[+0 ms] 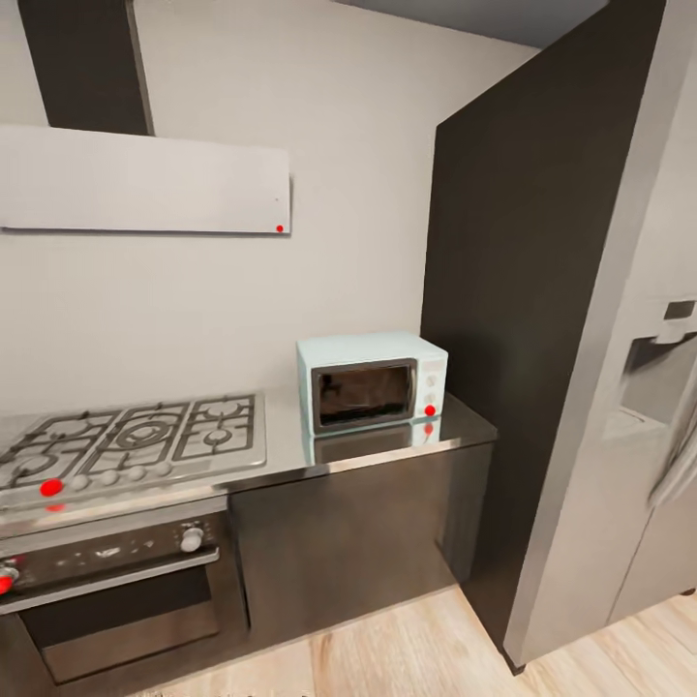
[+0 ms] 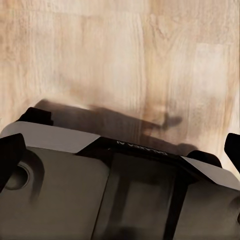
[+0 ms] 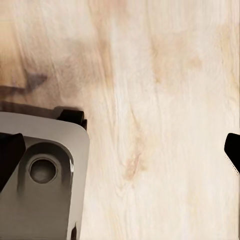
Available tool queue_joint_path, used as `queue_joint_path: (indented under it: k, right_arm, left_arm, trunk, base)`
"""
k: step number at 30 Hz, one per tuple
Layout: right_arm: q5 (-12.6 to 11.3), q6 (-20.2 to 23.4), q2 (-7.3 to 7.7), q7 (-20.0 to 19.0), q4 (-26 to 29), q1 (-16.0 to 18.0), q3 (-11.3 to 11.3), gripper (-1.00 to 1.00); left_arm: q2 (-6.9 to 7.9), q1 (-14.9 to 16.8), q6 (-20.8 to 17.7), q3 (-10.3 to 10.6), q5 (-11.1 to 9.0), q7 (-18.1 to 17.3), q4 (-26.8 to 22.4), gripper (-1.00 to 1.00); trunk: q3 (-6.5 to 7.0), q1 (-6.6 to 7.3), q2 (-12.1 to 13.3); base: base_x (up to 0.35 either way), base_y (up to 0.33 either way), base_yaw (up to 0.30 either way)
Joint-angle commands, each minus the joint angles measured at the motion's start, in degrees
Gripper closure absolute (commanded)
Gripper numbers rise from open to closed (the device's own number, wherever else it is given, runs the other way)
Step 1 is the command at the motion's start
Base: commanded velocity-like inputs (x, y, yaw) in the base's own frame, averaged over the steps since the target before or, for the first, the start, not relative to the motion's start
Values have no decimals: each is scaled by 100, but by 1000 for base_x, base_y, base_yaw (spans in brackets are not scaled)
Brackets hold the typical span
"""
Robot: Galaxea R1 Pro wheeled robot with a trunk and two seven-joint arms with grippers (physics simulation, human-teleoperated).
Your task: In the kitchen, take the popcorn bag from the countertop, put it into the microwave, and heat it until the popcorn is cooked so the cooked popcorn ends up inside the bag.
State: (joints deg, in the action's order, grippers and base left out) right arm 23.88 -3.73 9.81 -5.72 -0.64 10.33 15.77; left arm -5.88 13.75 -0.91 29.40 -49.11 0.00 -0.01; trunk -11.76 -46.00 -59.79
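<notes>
Head view, starting at the left of the frame: the hob [image 1: 131,440] sits lower left on the countertop [image 1: 290,460], with the dark oven [image 1: 111,581] under it and a pale hood [image 1: 145,179] on the wall up top. Center frame, the microwave [image 1: 373,380] stands on the countertop, door closed, close to the tall dark panel [image 1: 513,319]. Far right there's a grey fridge [image 1: 639,436]. Light wood floor [image 1: 407,649] runs along the bottom.

Left wrist view: the left gripper [image 2: 120,150] has its fingertips wide apart at the frame edges, holding nothing, above the robot's grey base [image 2: 100,190] and floor. Right wrist view: the right gripper [image 3: 120,150] is the same, spread wide and empty over the planks.
</notes>
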Motion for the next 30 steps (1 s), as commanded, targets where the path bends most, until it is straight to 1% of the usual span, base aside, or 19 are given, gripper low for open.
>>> queue_joint_path:
  k: [1, 12, 16, 24, 26, 30]
  right_arm:
    - [49, -23, 8, -15, -7, 4, 45, -100]
    - [64, -49, 2, -17, -14, 4, 39, -100]
    - [176, -49, -25, -17, -24, 4, 46, -100]
    - [204, -50, -26, -12, -24, 4, 48, -100]
    - [205, -51, -25, -13, -24, 4, 50, -100]
    - [189, -32, -20, 1, -24, 4, 52, -100]
  left_arm:
    - [-1, 5, -7, 46, -55, 0, 1, -100]
    - [-1, 5, -6, 48, -56, 9, 1, -100]
    - [-1, 5, -7, 48, -55, 6, 1, -100]
    - [-1, 5, -6, 45, -57, 8, 1, -100]
    - [-1, 5, -6, 42, -56, 8, 1, -100]
    - [-1, 5, -6, 43, -62, 31, 1, -100]
  trunk:
    - [-8, 0, -5]
    - [-8, 0, -5]
    - [-8, 0, -5]
    - [-8, 0, -5]
    - [-8, 0, -5]
    - [-8, 0, -5]
  base:
    - [0, 0, 270]
    - [0, 0, 270]
    - [0, 0, 270]
    - [0, 0, 270]
    - [0, 0, 210]
    - [0, 0, 56]
